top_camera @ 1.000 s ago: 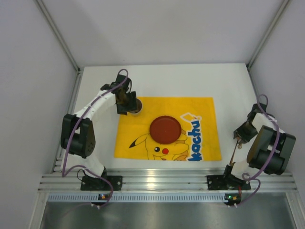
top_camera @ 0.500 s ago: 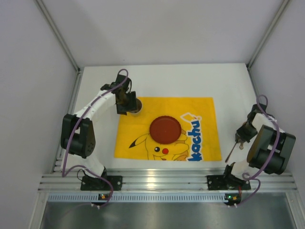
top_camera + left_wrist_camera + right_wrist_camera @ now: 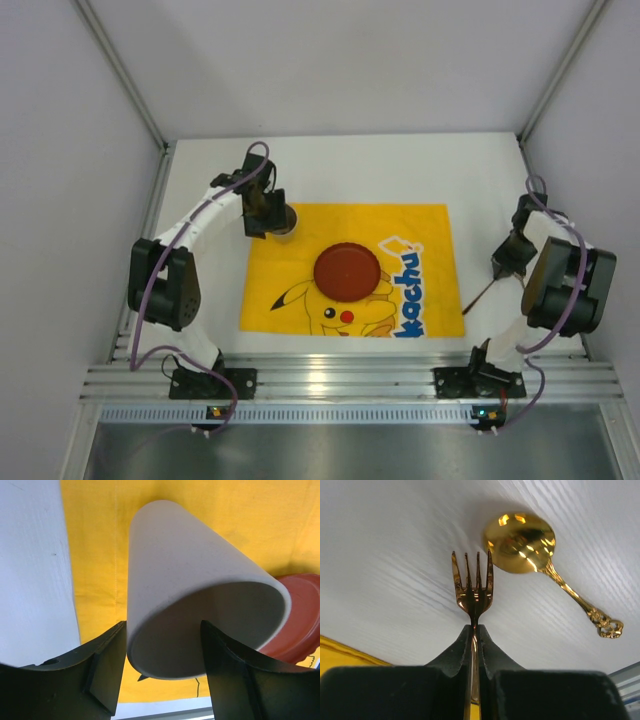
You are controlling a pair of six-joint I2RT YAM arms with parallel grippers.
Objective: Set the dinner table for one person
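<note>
The white dinner table (image 3: 400, 170) carries a yellow Pikachu cloth (image 3: 430, 225) with a red plate (image 3: 347, 271) in its middle. A white cup (image 3: 284, 222) stands upright on the cloth's far left corner. My left gripper (image 3: 266, 214) points down over it. In the left wrist view the cup (image 3: 190, 580) fills the frame, and the gripper (image 3: 163, 626) is open, one finger beside the cup's outer wall, the other over its mouth. My right gripper (image 3: 505, 262) is shut on a gold fork (image 3: 472, 587), held above the table right of the cloth. The fork's handle (image 3: 478, 297) slants toward the cloth's near right corner.
A gold spoon (image 3: 525, 542) lies on the bare white table just beyond the fork's tines in the right wrist view. The plate's rim (image 3: 300, 625) shows right of the cup. Grey walls close in the table on three sides; a metal rail (image 3: 340, 380) runs along the near edge.
My right gripper has moved away from the near edge with the fork, and the fork's handle has swung from pointing toward the near edge to slanting left. The left arm and cup have not moved.
</note>
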